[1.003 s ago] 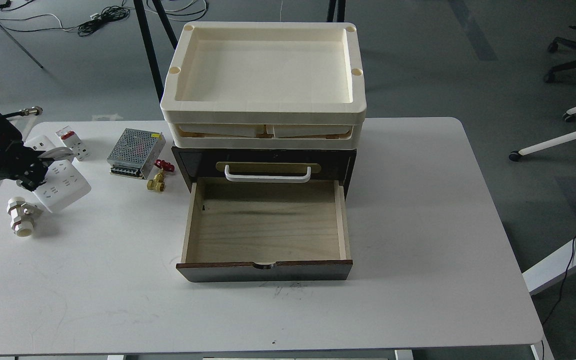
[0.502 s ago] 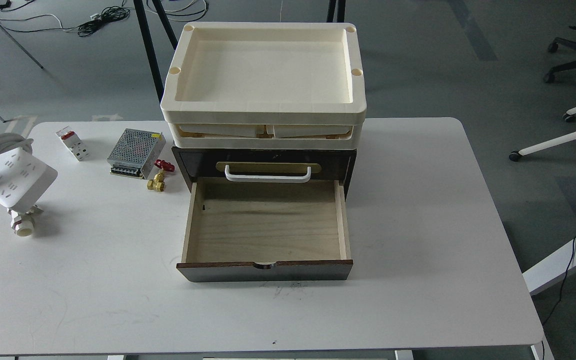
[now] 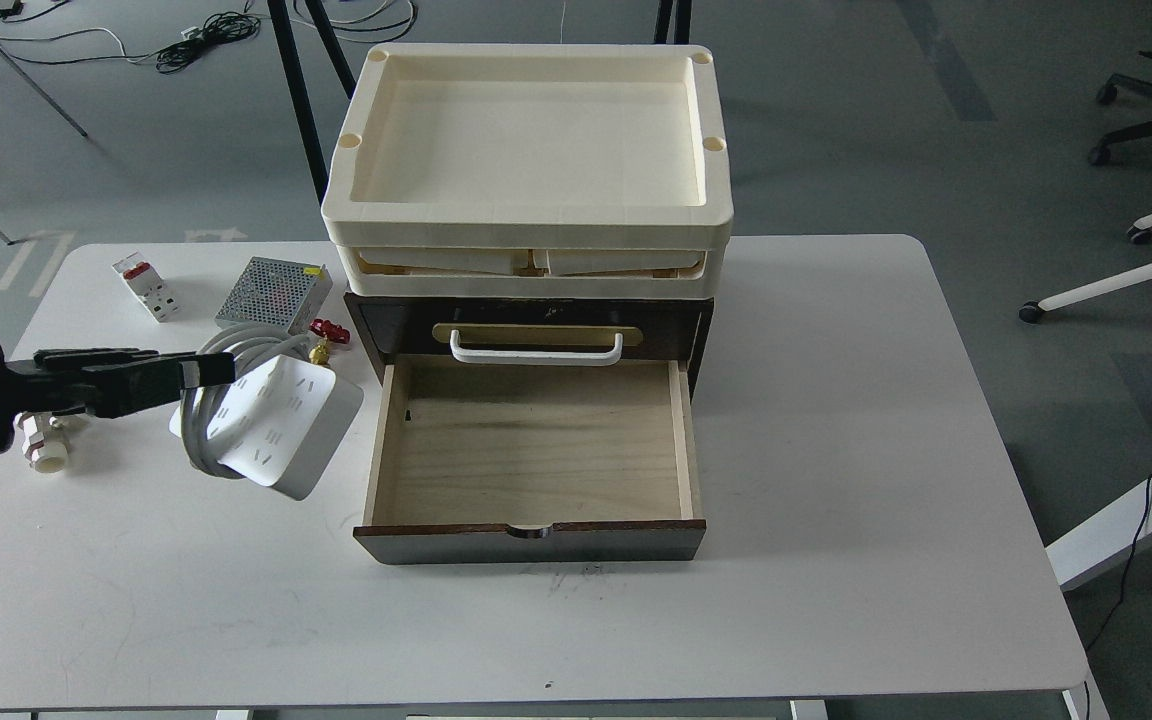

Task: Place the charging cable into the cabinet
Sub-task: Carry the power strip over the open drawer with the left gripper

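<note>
The charging cable (image 3: 281, 428) is a flat white power strip with its thick white cord wrapped around it. It hangs tilted above the table, just left of the open drawer. My left gripper (image 3: 198, 371) comes in from the left edge and is shut on the strip's upper left end. The cabinet (image 3: 531, 330) is a dark brown drawer unit at the table's middle. Its lower drawer (image 3: 531, 450) is pulled out, showing an empty pale wood interior. The upper drawer with the white bar handle (image 3: 536, 348) is closed. My right gripper is out of view.
Cream plastic trays (image 3: 528, 140) are stacked on the cabinet. A silver perforated power-supply box (image 3: 266, 300), a white breaker with a red switch (image 3: 144, 285) and a brass valve with a red handle (image 3: 324, 335) lie at the back left. A white pipe fitting (image 3: 44, 445) sits under my left arm.
My left gripper has lifted the power strip from the table's far left and carried it right, to just beside the open drawer.
</note>
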You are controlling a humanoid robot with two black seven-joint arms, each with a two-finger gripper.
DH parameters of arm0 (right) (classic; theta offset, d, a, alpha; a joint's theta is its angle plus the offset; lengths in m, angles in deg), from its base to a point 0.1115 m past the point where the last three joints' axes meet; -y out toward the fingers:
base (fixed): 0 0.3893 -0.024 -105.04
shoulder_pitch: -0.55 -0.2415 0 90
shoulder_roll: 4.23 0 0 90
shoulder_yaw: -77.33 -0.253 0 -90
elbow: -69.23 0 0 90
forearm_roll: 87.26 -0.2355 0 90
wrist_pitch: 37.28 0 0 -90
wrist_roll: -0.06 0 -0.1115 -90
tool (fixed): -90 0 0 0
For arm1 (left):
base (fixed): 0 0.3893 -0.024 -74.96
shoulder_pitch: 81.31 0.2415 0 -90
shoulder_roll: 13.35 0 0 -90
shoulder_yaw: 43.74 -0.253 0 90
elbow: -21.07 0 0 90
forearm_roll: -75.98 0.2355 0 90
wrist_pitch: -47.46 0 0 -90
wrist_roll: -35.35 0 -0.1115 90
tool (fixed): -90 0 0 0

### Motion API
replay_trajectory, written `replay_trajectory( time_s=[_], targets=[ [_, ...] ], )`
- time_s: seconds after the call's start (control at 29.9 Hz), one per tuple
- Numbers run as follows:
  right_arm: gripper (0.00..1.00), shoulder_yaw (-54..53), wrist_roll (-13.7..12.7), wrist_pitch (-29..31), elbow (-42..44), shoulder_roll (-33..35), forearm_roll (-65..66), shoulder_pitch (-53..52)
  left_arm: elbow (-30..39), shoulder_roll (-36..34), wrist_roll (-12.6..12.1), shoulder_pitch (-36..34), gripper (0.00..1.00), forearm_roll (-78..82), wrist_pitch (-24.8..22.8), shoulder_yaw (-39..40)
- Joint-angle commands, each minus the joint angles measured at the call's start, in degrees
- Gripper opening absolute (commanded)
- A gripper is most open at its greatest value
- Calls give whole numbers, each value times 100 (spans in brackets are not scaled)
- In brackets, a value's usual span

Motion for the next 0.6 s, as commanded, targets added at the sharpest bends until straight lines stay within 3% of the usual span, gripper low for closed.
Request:
replay_trajectory(
  time_s=[0.0,0.3,0.57],
  targets=[
    [100,1,-9,0,14,-1,0,21,3,719,2,88,0,-643,23,2],
    [100,1,-1,0,14,8,0,21,-24,2301,2,509,0,-1445,796,46],
    [100,-8,-9,0,14,17,0,21,-980,3541,2,1248,0,-1612,1104,90]
  ],
)
